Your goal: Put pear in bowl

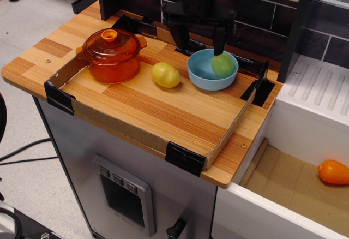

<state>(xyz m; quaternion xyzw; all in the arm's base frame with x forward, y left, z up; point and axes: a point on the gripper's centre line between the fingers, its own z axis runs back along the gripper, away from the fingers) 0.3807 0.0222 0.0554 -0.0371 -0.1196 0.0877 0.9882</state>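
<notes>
The light green pear (pixel 222 64) lies inside the light blue bowl (pixel 200 70), against its right inner wall. The bowl stands at the back right of the wooden tray. My black gripper (pixel 197 41) hangs just above the bowl's back rim with its two fingers spread wide. The left finger (pixel 174 36) is over the bowl's left edge and the right finger (pixel 220 41) is just above the pear. Nothing is held between them.
A yellow round fruit (pixel 166 75) sits left of the bowl. An orange translucent lidded pot (pixel 111 54) stands at the tray's left. The tray has low cardboard walls (pixel 131 125) with black corners. An orange fruit (pixel 334 172) lies in the lower bin at right.
</notes>
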